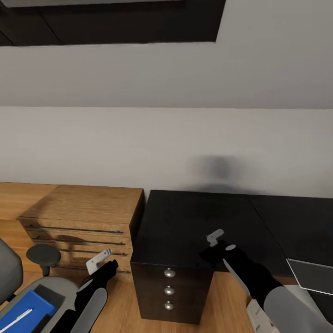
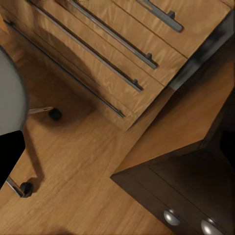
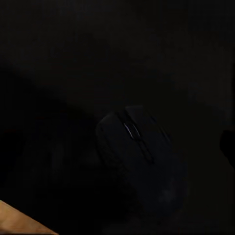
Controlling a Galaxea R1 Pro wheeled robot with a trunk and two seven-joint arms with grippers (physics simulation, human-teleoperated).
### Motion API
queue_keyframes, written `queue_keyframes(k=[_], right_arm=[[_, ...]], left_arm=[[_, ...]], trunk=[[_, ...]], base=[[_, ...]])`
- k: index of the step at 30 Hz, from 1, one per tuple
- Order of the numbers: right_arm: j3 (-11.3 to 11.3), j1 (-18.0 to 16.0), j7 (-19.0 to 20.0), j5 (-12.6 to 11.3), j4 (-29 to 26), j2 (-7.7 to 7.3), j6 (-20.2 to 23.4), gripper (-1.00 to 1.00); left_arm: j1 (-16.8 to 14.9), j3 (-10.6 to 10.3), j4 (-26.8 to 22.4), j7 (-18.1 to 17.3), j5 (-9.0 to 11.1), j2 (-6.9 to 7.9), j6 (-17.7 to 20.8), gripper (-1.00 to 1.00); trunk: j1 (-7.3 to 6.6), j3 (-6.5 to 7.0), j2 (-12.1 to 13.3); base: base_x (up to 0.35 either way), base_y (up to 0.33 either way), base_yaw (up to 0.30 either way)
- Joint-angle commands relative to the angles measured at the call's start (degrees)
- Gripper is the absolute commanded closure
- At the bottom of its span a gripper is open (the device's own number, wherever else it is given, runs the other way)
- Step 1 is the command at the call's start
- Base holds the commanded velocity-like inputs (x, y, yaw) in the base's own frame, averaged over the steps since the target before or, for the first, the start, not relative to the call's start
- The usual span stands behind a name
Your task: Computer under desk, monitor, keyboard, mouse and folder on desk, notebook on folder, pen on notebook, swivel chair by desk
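**Right arm over the dark table, mouse beneath its camera**

Head view: the right gripper (image 1: 213,240) hangs over the dark table (image 1: 194,222), above the end with three round-knobbed drawers (image 1: 169,290). Whether its fingers are wide or narrow cannot be told. The left gripper (image 1: 99,262) sits lower, in front of a light wooden dresser (image 1: 88,208); its finger spread cannot be told either. At the lower left, the swivel chair (image 1: 44,289) carries a blue folder (image 1: 25,310) with a white pen (image 1: 16,319) lying on it. A grey flat device (image 1: 314,275), possibly the monitor, shows at the right edge.

Left wrist view: the dresser's drawers with long bar handles (image 2: 110,44), the wooden floor (image 2: 73,161), two chair casters (image 2: 55,114), and the dark table's corner with drawer knobs (image 2: 171,217).

Right wrist view: a black mouse (image 3: 142,156) rests on the dark tabletop, very dimly lit.
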Motion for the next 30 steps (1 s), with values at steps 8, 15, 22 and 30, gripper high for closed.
queue_keyframes(k=[8,15,22,30], right_arm=[[0.20,-0.06,0.89,-0.23,0.03,-0.76,-0.43,-1.00],[0.09,-0.06,0.98,-0.17,2.55,-0.70,-0.56,-1.00],[0.19,-0.06,0.98,0.07,4.44,-0.55,-0.58,-1.00],[0.32,-0.06,0.98,0.22,5.42,-0.49,-0.50,-1.00]], left_arm=[[-0.06,-0.15,-0.18,0.46,0.11,0.06,0.34,-1.00],[-0.06,-0.19,-0.29,0.43,0.10,0.04,0.30,-1.00],[-0.06,-0.04,-2.61,0.70,0.18,-0.01,0.18,-1.00],[-0.06,0.02,-2.89,0.72,0.19,-0.01,0.17,-1.00]], trunk=[[0.00,-0.07,-0.05],[0.00,-0.07,-0.05],[0.00,-0.07,-0.05],[1.54,-1.33,-2.86]], base=[[0.017,0.000,0.000],[0.131,0.000,0.000],[0.021,0.000,0.000],[0.001,0.000,0.000]])
